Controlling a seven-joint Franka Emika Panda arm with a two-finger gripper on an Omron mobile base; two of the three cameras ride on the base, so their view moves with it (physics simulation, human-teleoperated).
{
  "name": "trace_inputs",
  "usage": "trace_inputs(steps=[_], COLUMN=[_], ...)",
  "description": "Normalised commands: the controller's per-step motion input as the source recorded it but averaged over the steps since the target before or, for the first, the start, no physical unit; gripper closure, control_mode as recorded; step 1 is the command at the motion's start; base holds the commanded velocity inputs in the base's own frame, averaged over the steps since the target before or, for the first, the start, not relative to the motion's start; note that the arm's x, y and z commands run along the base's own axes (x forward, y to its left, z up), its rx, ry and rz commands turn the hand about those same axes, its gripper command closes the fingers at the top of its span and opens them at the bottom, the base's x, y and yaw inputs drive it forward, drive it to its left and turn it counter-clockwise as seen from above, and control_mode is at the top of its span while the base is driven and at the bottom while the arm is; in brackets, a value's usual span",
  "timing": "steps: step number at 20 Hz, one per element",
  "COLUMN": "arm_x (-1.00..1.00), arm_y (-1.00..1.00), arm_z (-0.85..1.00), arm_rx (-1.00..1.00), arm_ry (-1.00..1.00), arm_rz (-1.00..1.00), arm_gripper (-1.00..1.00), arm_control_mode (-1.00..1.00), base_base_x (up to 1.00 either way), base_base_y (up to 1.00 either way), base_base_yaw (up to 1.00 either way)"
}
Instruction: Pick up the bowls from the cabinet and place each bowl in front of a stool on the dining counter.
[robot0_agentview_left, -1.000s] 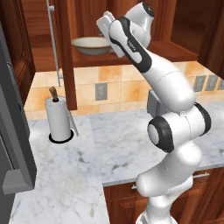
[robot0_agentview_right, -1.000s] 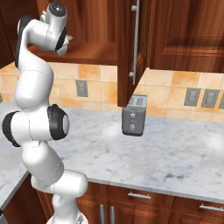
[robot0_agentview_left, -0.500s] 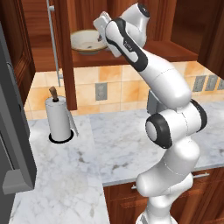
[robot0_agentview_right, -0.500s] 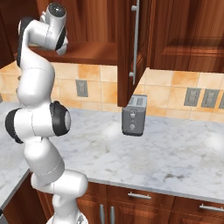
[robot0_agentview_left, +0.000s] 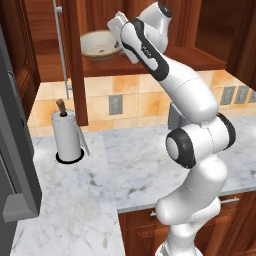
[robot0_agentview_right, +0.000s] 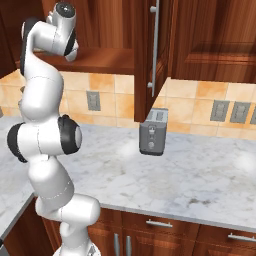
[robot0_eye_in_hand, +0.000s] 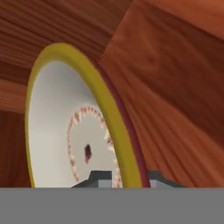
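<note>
A wide, shallow cream bowl (robot0_agentview_left: 99, 45) with a thin brown rim sits on the inner shelf of the reddish-brown wall cabinet (robot0_agentview_left: 170, 57). My gripper (robot0_agentview_left: 118, 43) reaches into the cabinet at the bowl's right edge. In the hand view the bowl (robot0_eye_in_hand: 65, 131) looms close, and its rim runs down between the two dark finger tips of my gripper (robot0_eye_in_hand: 127, 179). The jaws are shut on that rim. The stool and the dining counter are out of view.
The open cabinet door (robot0_agentview_left: 71, 60) with its long silver handle hangs left of the bowl. A paper towel roll (robot0_agentview_left: 67, 136) stands on the marble wall counter (robot0_agentview_left: 105, 175) below. A toaster (robot0_agentview_right: 154, 132) stands further right. A dark appliance (robot0_agentview_left: 15, 150) flanks the left.
The jaws have closed from wide open onto the bowl's rim. The hand has moved slightly left and up, and the bowl has shifted a little to the left on the shelf.
</note>
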Motion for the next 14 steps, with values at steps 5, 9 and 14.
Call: trace_inputs(steps=[5,9,14], arm_x=[-0.02,-0.14,-0.34], arm_y=[-0.01,-0.02,-0.15], arm_z=[0.12,0.01,0.00], arm_rx=[0.02,0.02,0.01], arm_ry=[0.00,0.00,0.00], arm_rz=[-0.16,-0.19,-0.20], arm_gripper=[1.00,1.00,1.00], arm_control_mode=[-1.00,-1.00,-1.00], base_base_x=[0.00,0.00,0.00], base_base_y=[0.00,0.00,0.00], base_base_yaw=[0.00,0.00,0.00])
